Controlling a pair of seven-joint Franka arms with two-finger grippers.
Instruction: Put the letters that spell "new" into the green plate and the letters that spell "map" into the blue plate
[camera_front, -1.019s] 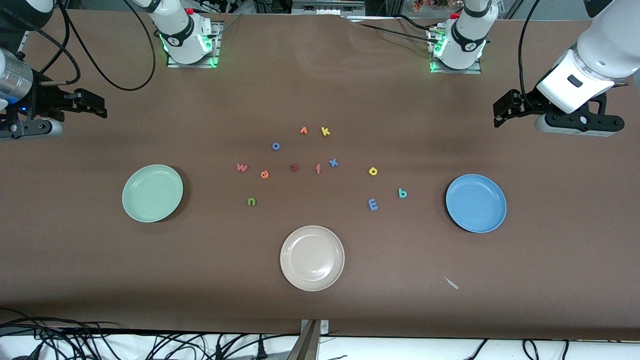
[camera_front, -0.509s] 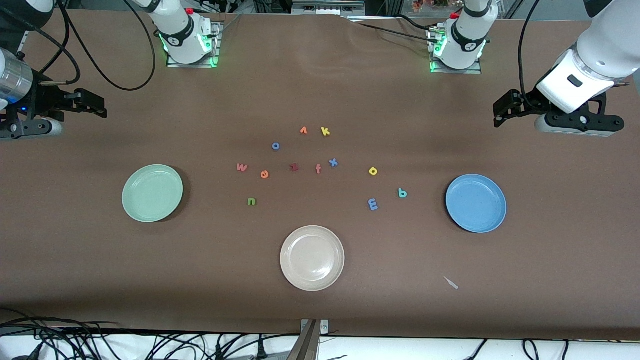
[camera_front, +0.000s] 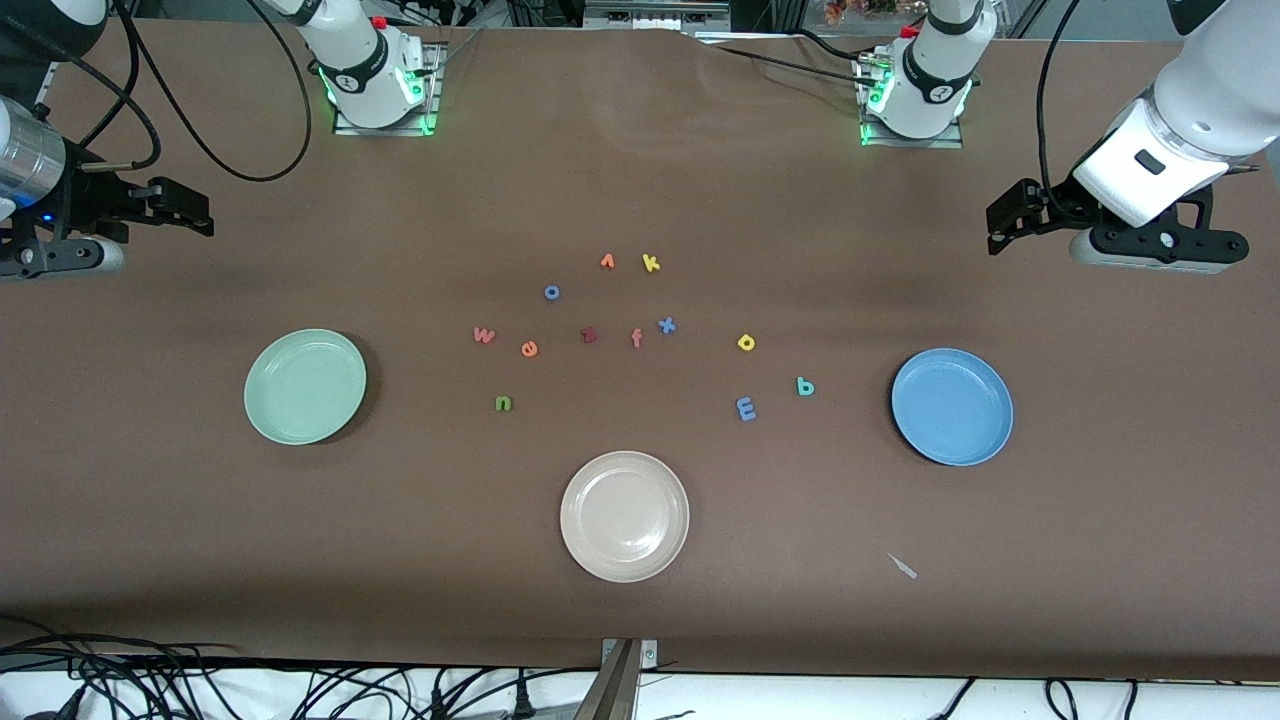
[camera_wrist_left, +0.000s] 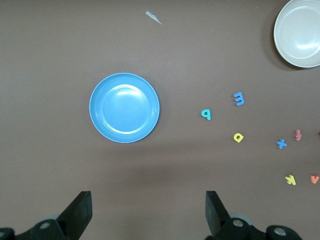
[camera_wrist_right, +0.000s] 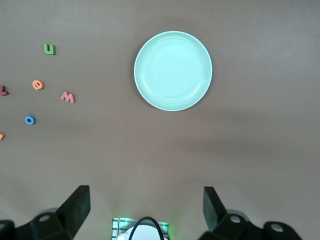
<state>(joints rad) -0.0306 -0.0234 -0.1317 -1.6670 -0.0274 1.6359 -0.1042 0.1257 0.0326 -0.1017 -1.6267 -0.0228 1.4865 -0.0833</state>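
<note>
Both arms wait above the table ends, left gripper (camera_wrist_left: 146, 217) and right gripper (camera_wrist_right: 145, 210) spread wide, holding nothing. Green plate (camera_front: 305, 386) and blue plate (camera_front: 952, 406) sit bare; n (camera_front: 503, 403), e (camera_front: 529, 348), w (camera_front: 484, 335), m (camera_front: 746, 408), p (camera_front: 805, 386) and a (camera_front: 746, 342) (apparently untouched) lie between them.

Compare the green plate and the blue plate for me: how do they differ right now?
The green plate is pale mint and lies toward the right arm's end of the table; the blue plate is medium blue and lies toward the left arm's end. The pink w is the letter nearest the green plate, the teal p nearest the blue plate. Both are round, plain, similar in size, and hold no letters.
</note>
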